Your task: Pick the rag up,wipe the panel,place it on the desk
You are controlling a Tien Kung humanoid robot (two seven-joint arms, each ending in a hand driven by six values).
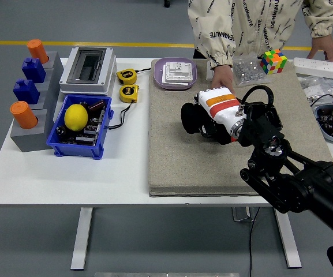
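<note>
My right hand (194, 119), black-fingered with a white wrist and an orange stripe, lies low over the middle of the beige mat (178, 164). Its fingers curl down on a dark rag (187, 115) that bulges at their left side. Beneath the hand lies a black panel (214, 137), mostly covered, with only its near edge showing. A person stands at the far side; one hand (220, 77) rests on the mat just behind my wrist, by the panel's far edge. The left arm is out of sight.
A purple plate (159, 78) with a white switch stands on the mat's far left corner. To the left are yellow tape measures (128, 92), a grey box (88, 69) and a blue bin (78, 147) with a lemon (75, 117). Right rear: a colour cube (273, 61) and a power strip (322, 67) under the person's other hand.
</note>
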